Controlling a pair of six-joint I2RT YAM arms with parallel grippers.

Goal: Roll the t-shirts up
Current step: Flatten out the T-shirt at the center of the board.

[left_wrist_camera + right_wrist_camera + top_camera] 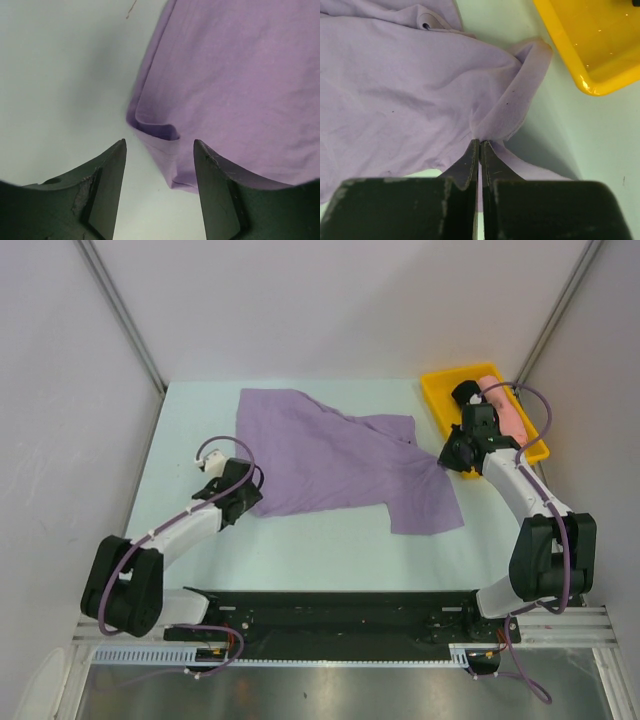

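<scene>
A lavender t-shirt (340, 460) lies spread and rumpled across the middle of the table. My right gripper (447, 457) is shut on a pinch of its right edge, and the cloth bunches up at the fingertips in the right wrist view (480, 142). My left gripper (243, 502) is open, low over the shirt's near left corner; that folded corner (165, 145) lies between the two fingers and touches neither. A rolled pink t-shirt (503, 408) lies in the yellow tray (440, 390) at the back right. A rolled black shirt is beside it.
The yellow tray's corner (592, 55) stands just right of my right gripper. Grey walls close the table in at the back and on both sides. A black rail (330, 615) runs along the near edge by the arm bases.
</scene>
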